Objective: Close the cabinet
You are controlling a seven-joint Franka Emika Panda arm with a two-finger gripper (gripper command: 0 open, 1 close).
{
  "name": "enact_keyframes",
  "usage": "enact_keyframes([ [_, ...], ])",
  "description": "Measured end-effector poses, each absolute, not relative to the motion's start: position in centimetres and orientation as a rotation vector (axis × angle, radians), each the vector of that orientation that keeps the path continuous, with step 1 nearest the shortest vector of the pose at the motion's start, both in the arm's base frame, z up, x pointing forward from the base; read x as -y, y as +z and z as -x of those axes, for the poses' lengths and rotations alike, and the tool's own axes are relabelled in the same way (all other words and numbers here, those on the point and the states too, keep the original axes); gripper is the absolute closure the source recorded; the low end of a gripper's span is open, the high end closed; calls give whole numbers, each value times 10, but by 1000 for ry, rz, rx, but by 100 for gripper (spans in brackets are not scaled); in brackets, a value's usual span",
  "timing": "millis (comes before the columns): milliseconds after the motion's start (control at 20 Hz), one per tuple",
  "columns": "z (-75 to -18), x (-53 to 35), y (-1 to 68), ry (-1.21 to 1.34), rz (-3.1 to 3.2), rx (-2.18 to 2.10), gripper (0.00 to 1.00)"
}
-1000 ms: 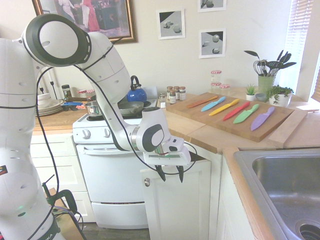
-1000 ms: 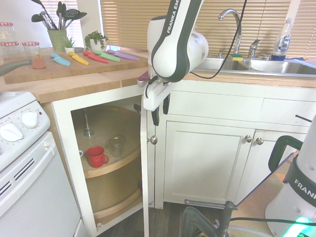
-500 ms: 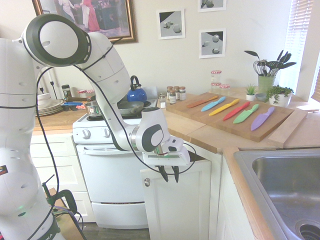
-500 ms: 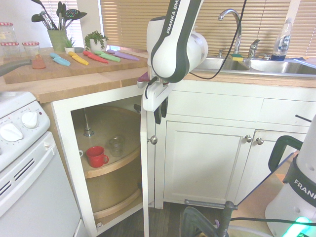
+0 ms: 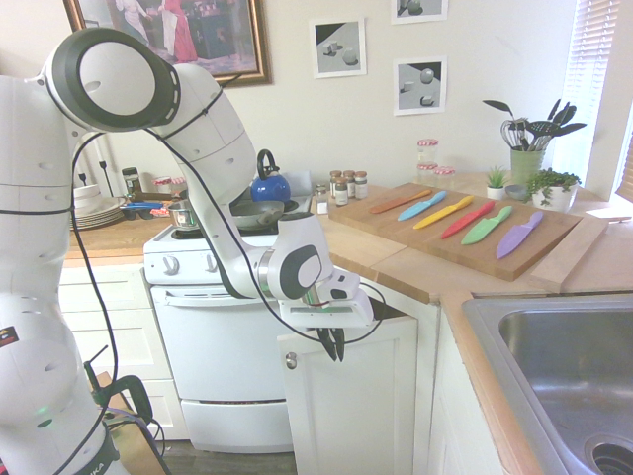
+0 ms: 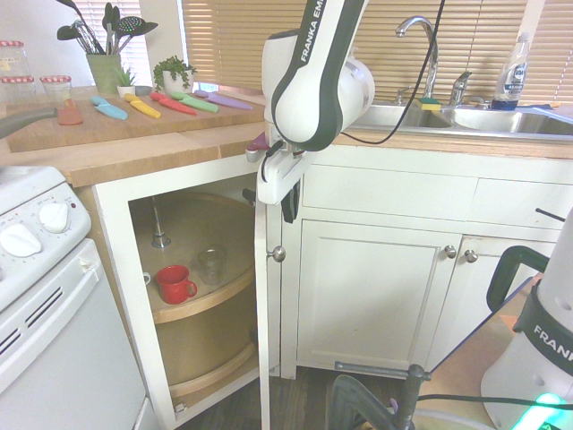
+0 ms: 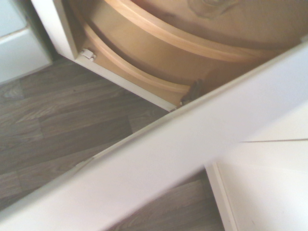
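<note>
You are looking at a bright kitchen: a wooden tabletop (image 5: 415,269) carries a cutting board with coloured knives (image 5: 465,220), a white oven (image 5: 213,341) stands beside it, and a sink (image 6: 466,118) sits under the blinds. The cabinet (image 6: 179,296) is under the tabletop next to the oven, and its door (image 5: 351,406) stands wide open, edge-on in the second exterior view, with its small silver knob (image 5: 291,360) near the top corner. Inside you can see a round wooden shelf with a red mug (image 6: 175,283) and a clear glass (image 6: 212,265).

Over the last second the tool (image 5: 332,343) has drawn its fingers together: they stood apart a moment ago and now sit nearly touching, holding nothing. You can read that as getting ready to push rather than grasp, so the door has not yet been moved.

The arm reaches down from a raised elbow, with the wrist bent so the tool points steeply downward, right at the door's top edge. The wrist view shows the door's top edge running diagonally, with floor and shelf beyond
</note>
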State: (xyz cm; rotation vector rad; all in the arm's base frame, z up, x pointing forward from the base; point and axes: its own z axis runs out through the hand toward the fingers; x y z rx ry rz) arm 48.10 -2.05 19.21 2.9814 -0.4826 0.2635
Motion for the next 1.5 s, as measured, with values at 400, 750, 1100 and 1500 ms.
enact_keyframes([
  [400, -496, -26, 199, 218, -2983, 431, 100],
  [750, -541, -40, 183, 129, -3009, 500, 100],
  [1100, -596, -55, 183, 94, -3040, 542, 100],
  [1500, -644, -68, 208, 110, -3046, 538, 100],
])
